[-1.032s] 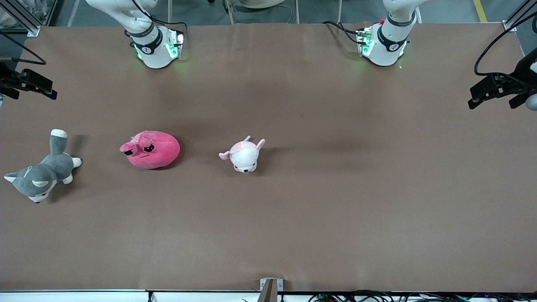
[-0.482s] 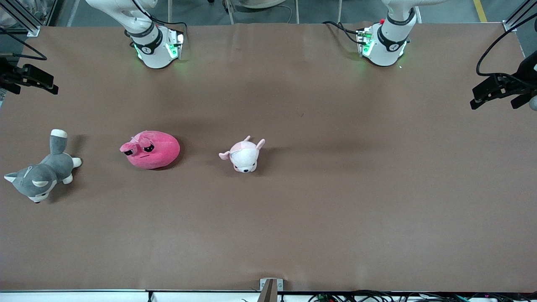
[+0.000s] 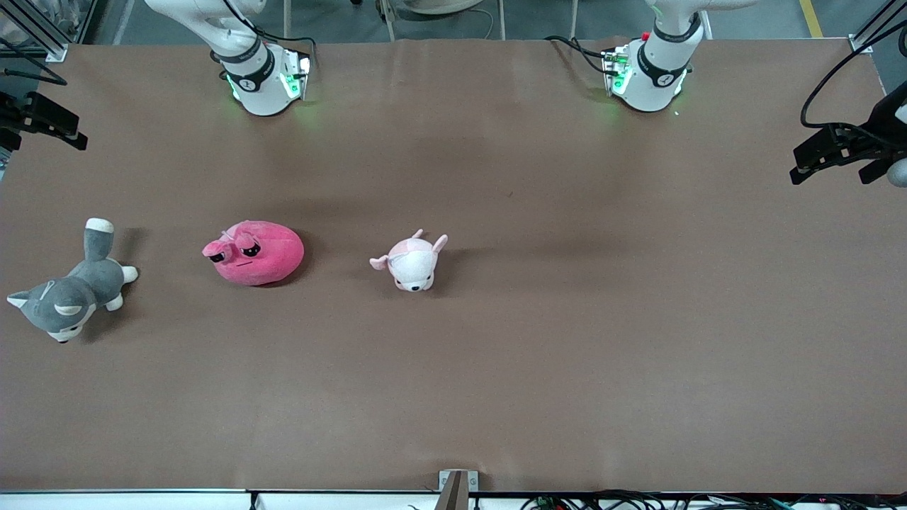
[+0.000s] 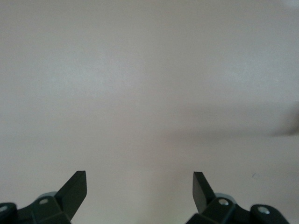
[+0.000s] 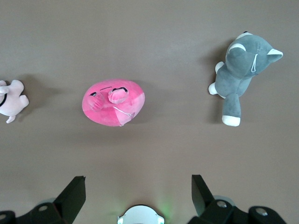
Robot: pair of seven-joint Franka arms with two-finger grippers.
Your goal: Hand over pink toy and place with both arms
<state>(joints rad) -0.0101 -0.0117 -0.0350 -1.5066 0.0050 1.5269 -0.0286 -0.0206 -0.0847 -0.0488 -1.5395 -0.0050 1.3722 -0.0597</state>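
Note:
The pink toy (image 3: 254, 253) is a round hot-pink plush with black sleepy eyes, lying on the brown table toward the right arm's end. It also shows in the right wrist view (image 5: 113, 102). My right gripper (image 3: 44, 127) hangs high over the table's edge at the right arm's end, open and empty (image 5: 138, 184), well clear of the toy. My left gripper (image 3: 825, 159) hangs high over the left arm's end, open and empty (image 4: 140, 182), with only bare table under it.
A grey-and-white plush dog (image 3: 71, 294) lies at the right arm's end, also in the right wrist view (image 5: 240, 70). A small pale pink-and-white plush (image 3: 411, 261) lies beside the pink toy toward the table's middle. The right arm's base (image 5: 140, 215) shows between the right fingers.
My right gripper has shifted a little toward the robots' side of the table at its end. The left gripper has barely moved. The toys have not moved.

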